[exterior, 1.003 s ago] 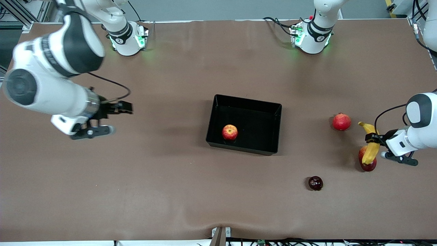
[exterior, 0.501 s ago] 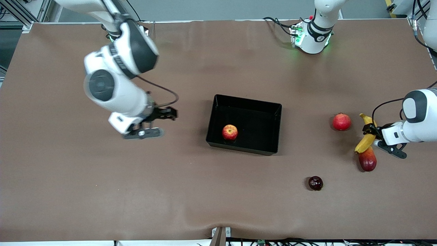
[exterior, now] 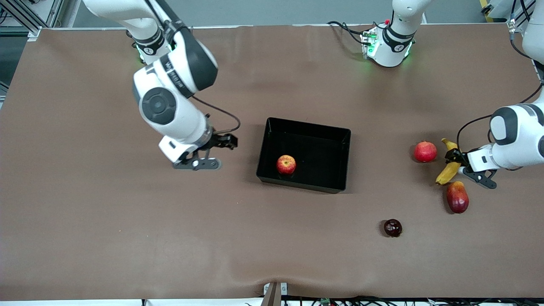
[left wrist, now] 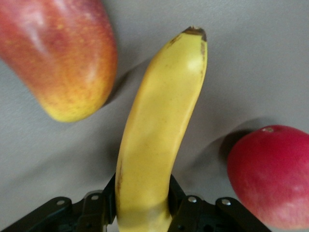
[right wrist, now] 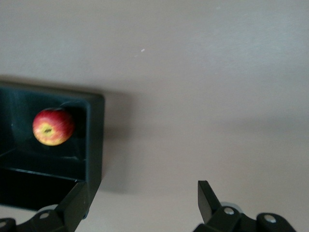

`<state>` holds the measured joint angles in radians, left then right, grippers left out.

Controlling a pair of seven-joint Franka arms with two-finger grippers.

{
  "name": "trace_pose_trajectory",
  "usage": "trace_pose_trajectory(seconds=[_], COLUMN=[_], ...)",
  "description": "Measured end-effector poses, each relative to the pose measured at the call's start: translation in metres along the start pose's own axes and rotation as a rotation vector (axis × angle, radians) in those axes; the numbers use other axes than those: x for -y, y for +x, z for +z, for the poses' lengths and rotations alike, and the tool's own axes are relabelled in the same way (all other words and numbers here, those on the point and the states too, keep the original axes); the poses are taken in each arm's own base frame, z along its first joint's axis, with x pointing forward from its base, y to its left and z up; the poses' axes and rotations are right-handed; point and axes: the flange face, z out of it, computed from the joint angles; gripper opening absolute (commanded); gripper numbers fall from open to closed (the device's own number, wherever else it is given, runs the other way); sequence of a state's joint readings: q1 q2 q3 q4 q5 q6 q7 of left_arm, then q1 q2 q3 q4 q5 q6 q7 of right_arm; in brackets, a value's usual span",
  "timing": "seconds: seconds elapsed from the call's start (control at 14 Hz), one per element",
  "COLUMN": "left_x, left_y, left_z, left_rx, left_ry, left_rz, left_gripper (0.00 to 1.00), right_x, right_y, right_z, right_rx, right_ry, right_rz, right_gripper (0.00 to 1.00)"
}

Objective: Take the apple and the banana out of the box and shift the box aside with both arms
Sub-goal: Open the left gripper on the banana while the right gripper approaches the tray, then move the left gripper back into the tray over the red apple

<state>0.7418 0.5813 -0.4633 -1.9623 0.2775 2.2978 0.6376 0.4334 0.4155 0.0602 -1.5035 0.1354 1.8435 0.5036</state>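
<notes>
The box [exterior: 308, 124], a shallow black tray, sits mid-table with the small red-and-yellow apple [exterior: 286, 164] in it, close to the wall nearest the front camera. My left gripper [exterior: 455, 164] is shut on the yellow banana [exterior: 447, 170], held above the table between two other red fruits. The left wrist view shows the banana [left wrist: 159, 125] pinched between my left gripper's [left wrist: 143, 205] black fingers. Over bare table beside the box, on the right arm's side, my right gripper [exterior: 222, 152] stands open and empty. Its wrist view shows the apple [right wrist: 53, 126] and a box wall [right wrist: 94, 140].
A red pomegranate [exterior: 425, 151] lies beside the banana, toward the box. An oblong red-orange fruit [exterior: 457, 196] lies nearer the front camera than the banana. A dark round fruit [exterior: 392, 228] lies nearer still, between the box and that fruit.
My right arm has swung in from its end of the table to just beside the box. My left gripper has carried the banana off the oblong fruit toward the pomegranate.
</notes>
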Motion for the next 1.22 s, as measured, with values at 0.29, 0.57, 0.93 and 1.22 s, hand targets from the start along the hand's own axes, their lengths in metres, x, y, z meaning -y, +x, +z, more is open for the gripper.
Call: trace_pose_trajectory(seconds=[0.29, 0.57, 0.93, 1.22], left_x=[0.0, 0.014, 0.026, -0.029], left_y=[-0.004, -0.004, 0.014, 0.054], left_z=[0.008, -0.008, -0.097, -0.169], left_rx=[-0.017, -0.049, -0.07, -0.105], left_ry=[0.016, 0.046, 0.109, 0.11], left_rz=[0.004, -0.013, -0.074, -0.203], left_gripper=[1.0, 1.0, 1.0, 1.0], right_x=[-0.038, -0.092, -0.131, -0.135], right_y=[0.022, 0.051, 0.061, 0.058], right_z=[0.002, 0.021, 0.046, 0.065], right_rx=[0.003, -0.027, -0.04, -0.064], right_ry=[0.002, 0.019, 0.022, 0.027], right_rz=[0.057, 0.036, 0.007, 0.004], right_gripper=[1.0, 1.0, 1.0, 1.0])
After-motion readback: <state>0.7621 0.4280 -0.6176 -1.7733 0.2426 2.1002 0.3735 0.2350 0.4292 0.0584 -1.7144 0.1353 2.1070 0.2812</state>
